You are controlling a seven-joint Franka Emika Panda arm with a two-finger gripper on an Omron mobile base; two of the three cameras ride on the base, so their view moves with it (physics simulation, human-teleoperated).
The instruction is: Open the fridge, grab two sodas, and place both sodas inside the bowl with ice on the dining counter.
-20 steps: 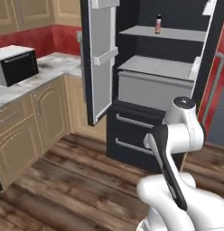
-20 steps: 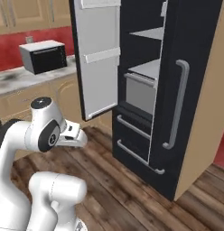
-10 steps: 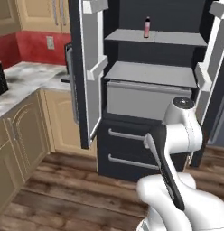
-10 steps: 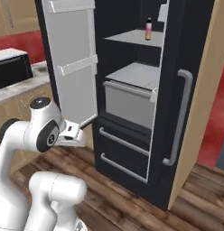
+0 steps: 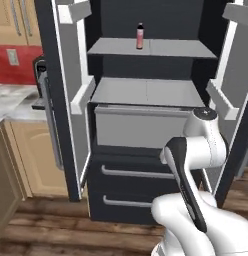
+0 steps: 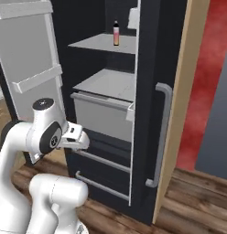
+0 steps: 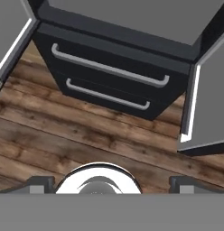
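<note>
Hand view: gripper [image 7: 107,182] aimed down at wood floor [image 7: 64,140], finger tips set wide apart, nothing between them or touching, fridge [image 5: 146,125] doors swung open, slim soda bottle [image 5: 140,36] upright mid upper shelf in base views only, two lower drawers [image 7: 105,81] closed.

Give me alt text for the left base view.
An open black double-door fridge shows one slim pink bottle standing on its top grey shelf. Two dark drawers sit below, behind the robot's white arm.
</note>
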